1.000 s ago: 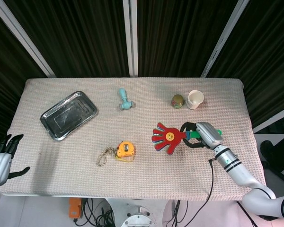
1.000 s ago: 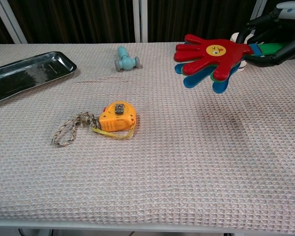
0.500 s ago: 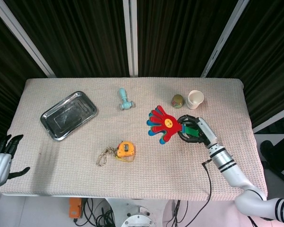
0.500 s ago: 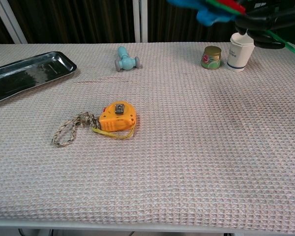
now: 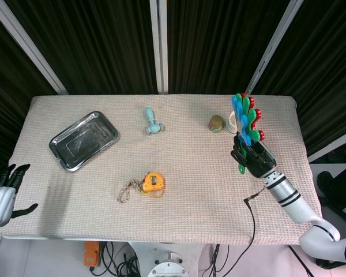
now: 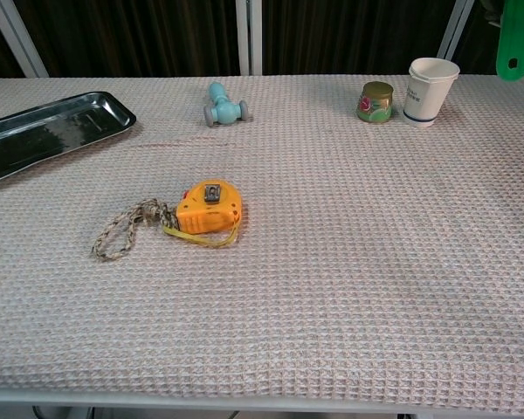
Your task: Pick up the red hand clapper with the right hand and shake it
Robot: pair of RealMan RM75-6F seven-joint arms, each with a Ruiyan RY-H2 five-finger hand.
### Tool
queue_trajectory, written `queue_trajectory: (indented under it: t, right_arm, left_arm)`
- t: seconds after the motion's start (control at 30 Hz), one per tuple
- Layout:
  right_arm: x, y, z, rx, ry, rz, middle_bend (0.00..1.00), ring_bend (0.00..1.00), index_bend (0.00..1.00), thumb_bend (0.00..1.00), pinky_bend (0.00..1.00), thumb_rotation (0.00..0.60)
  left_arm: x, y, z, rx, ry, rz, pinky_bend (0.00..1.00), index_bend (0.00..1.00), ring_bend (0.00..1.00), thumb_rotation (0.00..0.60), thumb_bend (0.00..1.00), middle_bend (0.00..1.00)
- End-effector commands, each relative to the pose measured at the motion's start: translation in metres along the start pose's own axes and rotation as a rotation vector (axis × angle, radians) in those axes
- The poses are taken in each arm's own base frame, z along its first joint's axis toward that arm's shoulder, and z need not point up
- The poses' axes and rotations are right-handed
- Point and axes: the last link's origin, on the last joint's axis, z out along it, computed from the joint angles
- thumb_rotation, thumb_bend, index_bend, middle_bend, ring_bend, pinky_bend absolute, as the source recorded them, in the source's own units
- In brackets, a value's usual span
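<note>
the red hand clapper (image 5: 245, 118) stands upright in the air, above the table's (image 5: 207, 190) right part, its green handle gripped by the right hand (image 5: 252, 159). behind it stand a paper cup (image 6: 431, 91) and a small jar (image 6: 375, 101); their labels cannot be read. left hand (image 5: 1, 195) hangs at the table's left edge, fingers spread, holding nothing.

Clapper (image 5: 245, 120) now upright (earlier flat)
</note>
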Motion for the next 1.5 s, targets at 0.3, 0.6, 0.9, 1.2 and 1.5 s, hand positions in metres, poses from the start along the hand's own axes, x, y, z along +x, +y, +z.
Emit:
queue_trajectory:
  t: [0.3,0.6,0.9,1.2,1.5]
  right_arm:
    - [0.011,0.039,0.018,-0.135,0.044,-1.063,0.75,0.88,0.87,0.56,0.94,0.600]
    - [0.017,0.057,0.020,-0.155,0.167,-1.338,0.75,0.87,0.87,0.56,0.94,0.600]
    - [0.028,0.074,0.027,-0.150,0.277,-1.381,0.75,0.87,0.87,0.55,0.95,0.600]
    - [0.032,0.109,0.053,-0.180,0.275,-1.394,0.74,0.87,0.87,0.54,0.95,0.600]
    - [0.036,0.129,0.068,-0.235,0.263,-1.450,0.57,0.63,0.71,0.37,0.82,0.600]
  left_arm:
    - [-0.001,-0.003,-0.002,0.009,-0.005,-0.004,0.04,0.06,0.00,0.600,0.06,0.10]
    - [-0.001,-0.004,-0.002,0.012,-0.001,-0.008,0.04,0.06,0.00,0.600,0.06,0.10]
    - [-0.002,-0.005,-0.002,0.012,-0.005,-0.011,0.04,0.06,0.00,0.600,0.06,0.10]
    - [-0.003,-0.005,-0.003,0.010,-0.012,-0.012,0.04,0.06,0.00,0.600,0.06,0.10]
    - [-0.005,-0.011,-0.007,0.027,-0.015,-0.019,0.04,0.06,0.00,0.600,0.06,0.10]
